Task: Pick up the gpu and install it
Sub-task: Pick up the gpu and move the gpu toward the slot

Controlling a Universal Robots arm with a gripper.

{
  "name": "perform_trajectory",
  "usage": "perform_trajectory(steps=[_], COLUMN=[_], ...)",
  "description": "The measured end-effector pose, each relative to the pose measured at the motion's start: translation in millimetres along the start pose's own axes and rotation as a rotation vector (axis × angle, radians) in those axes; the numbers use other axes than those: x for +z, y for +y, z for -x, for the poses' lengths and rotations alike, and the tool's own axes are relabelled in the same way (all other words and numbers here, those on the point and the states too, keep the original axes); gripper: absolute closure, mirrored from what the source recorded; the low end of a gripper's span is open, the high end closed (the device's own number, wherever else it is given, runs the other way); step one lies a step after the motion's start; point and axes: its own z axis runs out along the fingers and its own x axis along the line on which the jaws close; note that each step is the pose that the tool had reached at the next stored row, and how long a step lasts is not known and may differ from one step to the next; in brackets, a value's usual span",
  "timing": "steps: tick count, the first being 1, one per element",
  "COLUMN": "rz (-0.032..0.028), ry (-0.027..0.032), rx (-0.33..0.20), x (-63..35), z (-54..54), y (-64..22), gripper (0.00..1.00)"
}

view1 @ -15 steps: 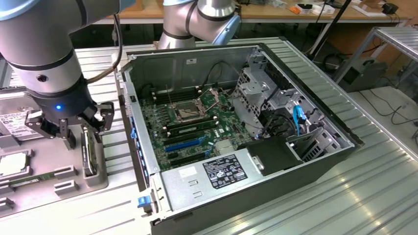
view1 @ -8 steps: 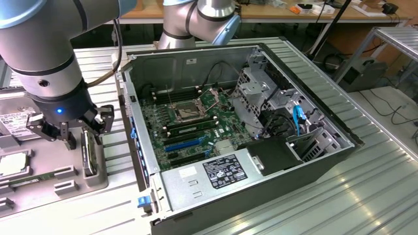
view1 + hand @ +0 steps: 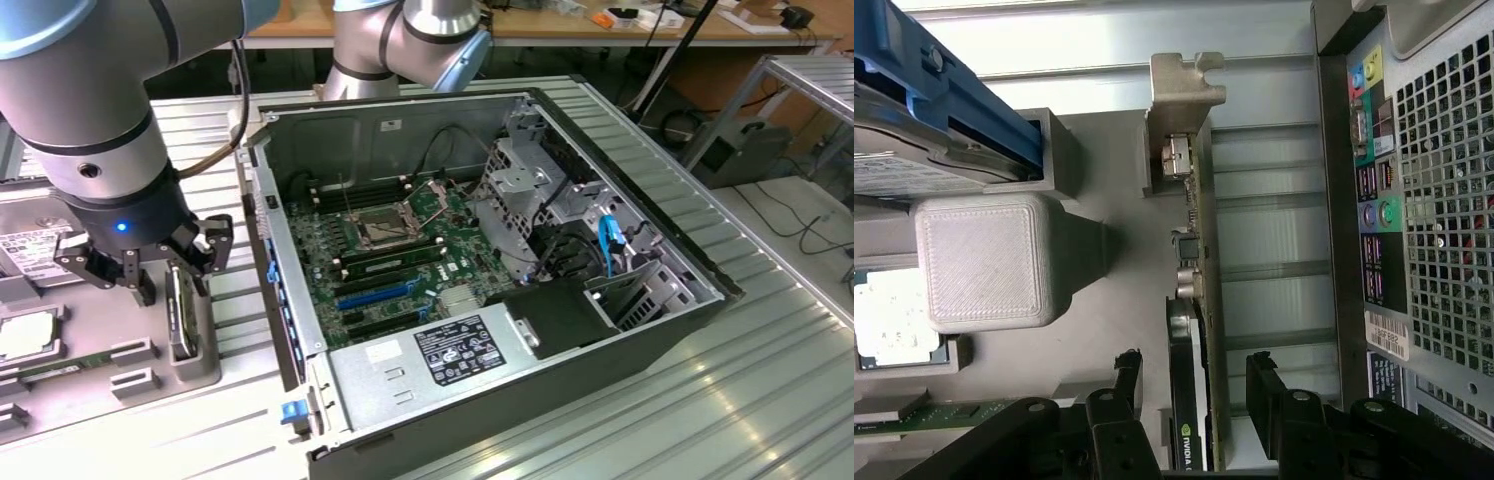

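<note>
grey plastic holder rack (image 3: 134,360) at exterior view's left | black two-finger gripper (image 3: 167,285) (image 3: 1194,365) open, fingers straddling card, apart from it | thin black-faced gpu card (image 3: 182,325) (image 3: 1199,230), silver bracket, on edge in rack | open black metal computer case (image 3: 601,400) at right

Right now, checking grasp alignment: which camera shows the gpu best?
The wrist view: the gpu shows its top edge and silver bracket, between the fingers of the open gripper. The exterior view gives just a thin dark sliver below the gripper.
</note>
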Motion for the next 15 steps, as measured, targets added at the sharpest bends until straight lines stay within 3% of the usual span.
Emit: perform_trajectory(steps=[8, 11, 12, 15], rz=[0.0, 0.0, 0.0, 0.0], ry=[0.0, 0.0, 0.0, 0.0], rx=[0.0, 0.0, 0.0, 0.0], x=[0.0, 0.0, 0.0, 0.0], z=[0.0, 0.0, 0.0, 0.0], y=[0.0, 0.0, 0.0, 0.0], gripper=[0.46, 0.54, 0.61, 0.61])
